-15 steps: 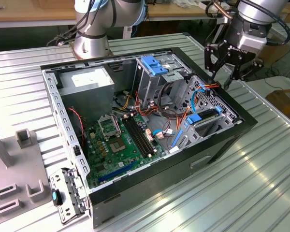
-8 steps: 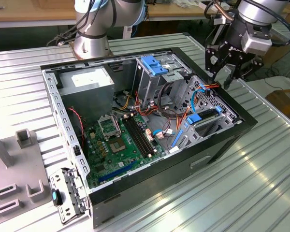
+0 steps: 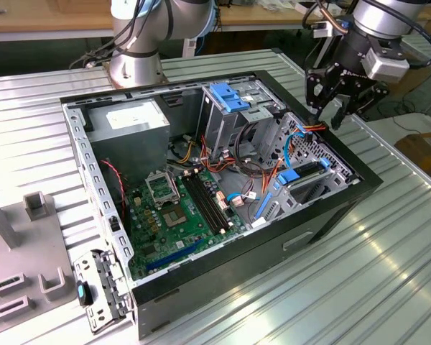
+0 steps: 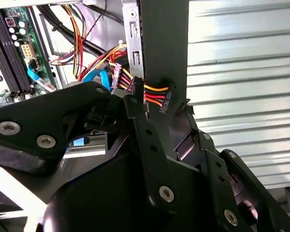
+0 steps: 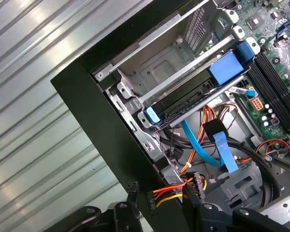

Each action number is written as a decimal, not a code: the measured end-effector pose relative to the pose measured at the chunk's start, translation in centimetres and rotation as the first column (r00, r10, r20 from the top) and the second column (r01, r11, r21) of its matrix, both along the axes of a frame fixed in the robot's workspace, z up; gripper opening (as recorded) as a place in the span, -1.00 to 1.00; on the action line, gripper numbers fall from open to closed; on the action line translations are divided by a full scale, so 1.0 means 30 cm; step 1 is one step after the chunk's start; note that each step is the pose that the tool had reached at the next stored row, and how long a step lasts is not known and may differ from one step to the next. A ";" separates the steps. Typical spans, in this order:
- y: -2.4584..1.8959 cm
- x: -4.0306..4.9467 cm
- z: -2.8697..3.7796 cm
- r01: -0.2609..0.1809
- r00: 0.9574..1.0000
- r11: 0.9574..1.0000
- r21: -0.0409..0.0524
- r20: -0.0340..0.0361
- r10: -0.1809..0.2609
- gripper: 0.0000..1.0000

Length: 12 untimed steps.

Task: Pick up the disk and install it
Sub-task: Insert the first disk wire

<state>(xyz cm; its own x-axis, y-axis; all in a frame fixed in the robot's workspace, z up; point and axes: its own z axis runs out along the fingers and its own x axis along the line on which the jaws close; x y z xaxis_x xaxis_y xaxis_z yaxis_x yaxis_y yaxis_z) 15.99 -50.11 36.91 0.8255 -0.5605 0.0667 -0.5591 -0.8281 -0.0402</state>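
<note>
1. End effector (image 3: 332,115): positioned over the rim of the open computer case (image 3: 273,241), close above it, at the corner that holds the drive bay. Open or closed state: partly open.

2. Power connector (image 4: 168,99): black, with yellow, red and black wires. It lies across the black case wall (image 5: 101,125) directly at the end effector.

3. Disk (image 5: 186,99): seated in the drive bay just inside the wall, a short way beyond the end effector. It is seen edge-on as a dark slab framed by blue side rails and is not in contact with the end effector.

4. Blue data cable (image 5: 195,140): runs through the wiring beside the disk bay.

5. Motherboard (image 3: 179,215): green, on the case floor farther in, with black memory slots (image 3: 205,201).

6. Blue plastic bracket (image 3: 230,97): on top of the upright metal drive cage, well apart from the end effector.

7. Grey power-supply box (image 3: 133,122): in the case corner farthest from the end effector.

8. Bench (image 3: 359,273): ribbed metal, carrying the case.
</note>
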 end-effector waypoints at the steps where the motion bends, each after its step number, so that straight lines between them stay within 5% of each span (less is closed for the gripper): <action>1: 0.002 0.001 -0.003 -0.016 1.000 1.000 0.000 0.000 0.016 -0.04; 6: 0.018 0.028 -0.009 -0.070 0.998 0.998 0.000 0.000 0.070 -0.04; 8: 0.019 0.028 -0.010 -0.111 0.994 0.994 0.000 0.000 0.111 -0.04; 9: 0.019 0.028 -0.011 -0.151 0.989 0.989 0.000 0.000 0.151 -0.04; 11: 0.019 0.027 -0.010 -0.169 0.986 0.986 -0.009 -0.001 0.169 -0.21; 12: 0.019 0.024 -0.010 -0.172 0.985 0.985 -0.021 -0.001 0.172 -0.21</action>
<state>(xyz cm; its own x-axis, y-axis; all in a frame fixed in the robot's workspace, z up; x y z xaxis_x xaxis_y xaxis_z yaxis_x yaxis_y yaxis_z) 16.73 -49.55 36.60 0.9095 -0.4084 0.0781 -0.4079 -0.9127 -0.0222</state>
